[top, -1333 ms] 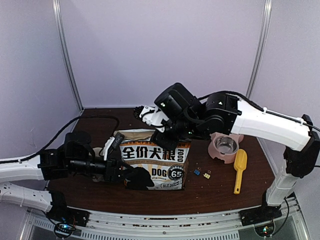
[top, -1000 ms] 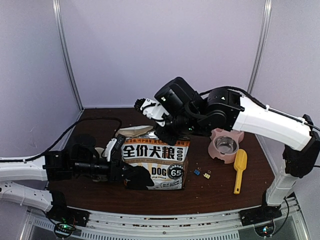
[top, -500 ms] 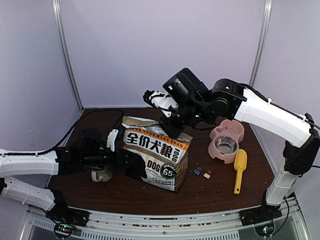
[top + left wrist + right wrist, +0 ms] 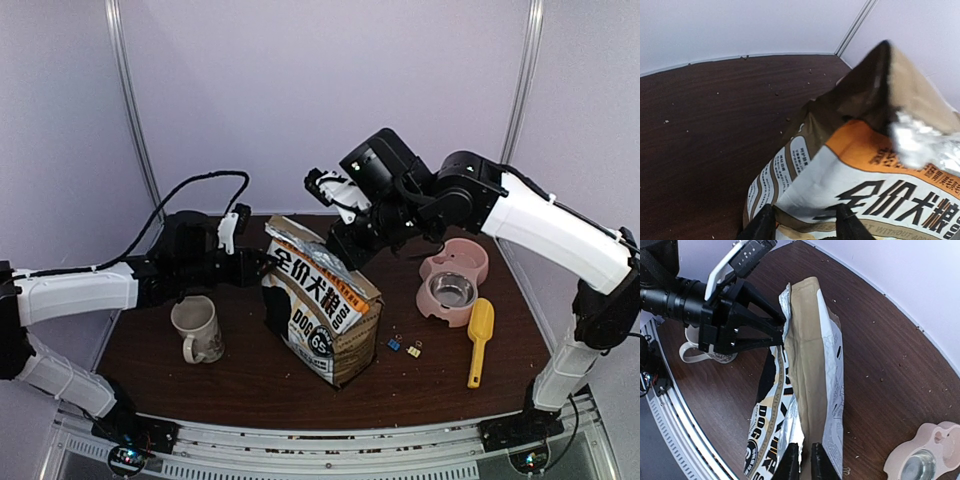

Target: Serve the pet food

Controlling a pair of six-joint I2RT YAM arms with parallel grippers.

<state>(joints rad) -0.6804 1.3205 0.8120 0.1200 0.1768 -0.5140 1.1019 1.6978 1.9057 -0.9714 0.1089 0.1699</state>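
The pet food bag [image 4: 325, 320] stands mid-tabletop [image 4: 240, 375], its kibble hidden inside. It looks bottom-heavy and slack, with crinkly paper-and-foil walls that could tear, so the rim and side fold seem the soundest holds. It leans, its long axis running from the base at 5 o'clock to the mouth at 11 o'clock. The right claw [image 4: 802, 460] is pressed together on the foil rim, and the left claw [image 4: 262, 266] is letting go of the 9 o'clock corner.

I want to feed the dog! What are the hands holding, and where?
The dog food bag: left hand letting go of a top corner, right hand on the top edge.

One bag [image 4: 320, 310], mug [image 4: 197, 330], bowl [image 4: 452, 290], scoop [image 4: 480, 335]; two clips [image 4: 413, 351]
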